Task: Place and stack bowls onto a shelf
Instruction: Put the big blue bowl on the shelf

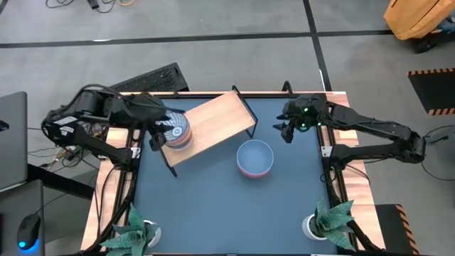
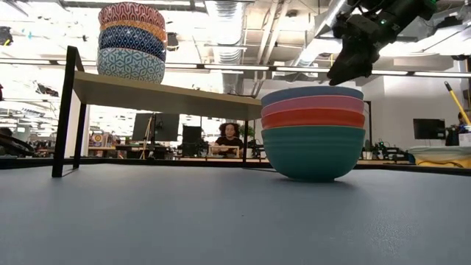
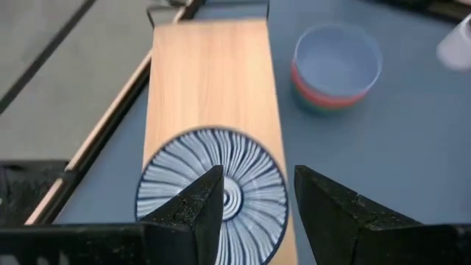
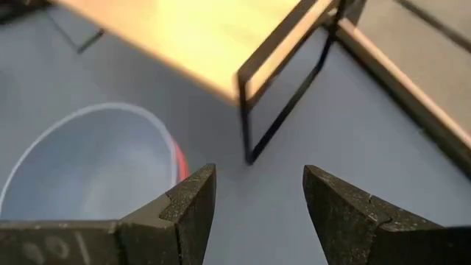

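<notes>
A stack of patterned bowls (image 1: 178, 131) stands on the left end of the wooden shelf (image 1: 217, 119). In the low view this stack (image 2: 131, 42) shows a red-patterned bowl on top. The left wrist view looks into the top bowl's blue-and-white striped inside (image 3: 213, 188). My left gripper (image 3: 256, 177) is open above that bowl, touching nothing. A second stack (image 2: 313, 132) sits on the table: light blue, pink, red and green from the top down. My right gripper (image 4: 259, 177) is open, up in the air to the right of this stack (image 1: 254, 158).
The shelf's thin black legs (image 4: 272, 110) stand at its two ends. Two white pots with green plants (image 1: 135, 231) (image 1: 328, 219) stand at the table's near corners. A person (image 2: 229, 140) sits in the room far behind the table.
</notes>
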Tool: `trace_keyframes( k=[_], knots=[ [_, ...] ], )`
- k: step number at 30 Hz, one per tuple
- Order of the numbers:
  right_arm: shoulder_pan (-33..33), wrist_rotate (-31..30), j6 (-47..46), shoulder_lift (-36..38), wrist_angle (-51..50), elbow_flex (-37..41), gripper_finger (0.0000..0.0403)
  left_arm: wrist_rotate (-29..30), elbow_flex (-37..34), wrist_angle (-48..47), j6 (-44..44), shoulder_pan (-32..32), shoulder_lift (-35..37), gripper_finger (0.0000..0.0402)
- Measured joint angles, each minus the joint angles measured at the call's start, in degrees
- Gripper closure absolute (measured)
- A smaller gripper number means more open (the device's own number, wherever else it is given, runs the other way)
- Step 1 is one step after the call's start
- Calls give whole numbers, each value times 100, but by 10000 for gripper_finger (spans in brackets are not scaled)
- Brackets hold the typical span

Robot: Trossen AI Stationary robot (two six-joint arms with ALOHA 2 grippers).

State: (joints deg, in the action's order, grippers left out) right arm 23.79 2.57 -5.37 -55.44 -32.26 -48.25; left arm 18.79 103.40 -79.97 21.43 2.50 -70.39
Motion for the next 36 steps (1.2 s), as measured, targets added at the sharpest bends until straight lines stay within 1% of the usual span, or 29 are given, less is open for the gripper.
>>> trace_keyframes(
  k=[4, 8, 11, 14, 17, 20, 24, 30, 31, 33, 36],
  knots=[
    [-373, -326, -331, -370, 2, 0, 173, -5, 396, -11, -13, 2, 4, 250],
    [-620, -394, -617, -688, 138, 0, 173, 68, 656, 119, -149, 2, 33, 250],
    [-716, -410, -808, -768, 133, -40, 173, 56, 677, 840, -300, 0, 41, 250],
    [-733, -542, -859, -745, 94, -184, 173, -423, 677, 1913, -762, 5, -140, 250],
    [-729, -560, -861, -635, 62, -295, 173, -819, 677, 2787, -1196, 109, -454, 250],
    [-726, -560, -856, -506, 30, -374, 173, -895, 675, 3174, -1408, 283, -828, 250],
    [-726, -562, -826, -368, -175, -411, 173, -876, 675, 3279, -1330, 524, -1423, 250],
    [-675, -563, -628, -267, -517, -411, 173, -700, 671, 3297, -1152, 907, -2357, 250],
    [-675, -566, -592, -267, -530, -411, 173, -728, 671, 3325, -1104, 944, -2499, 250],
    [-677, -563, -522, -267, -529, -411, 173, -970, 664, 3473, -955, 975, -2708, 250],
    [-677, -559, -488, -267, -527, -411, 173, -1333, 662, 3594, -711, 977, -2835, 250]
  ],
)
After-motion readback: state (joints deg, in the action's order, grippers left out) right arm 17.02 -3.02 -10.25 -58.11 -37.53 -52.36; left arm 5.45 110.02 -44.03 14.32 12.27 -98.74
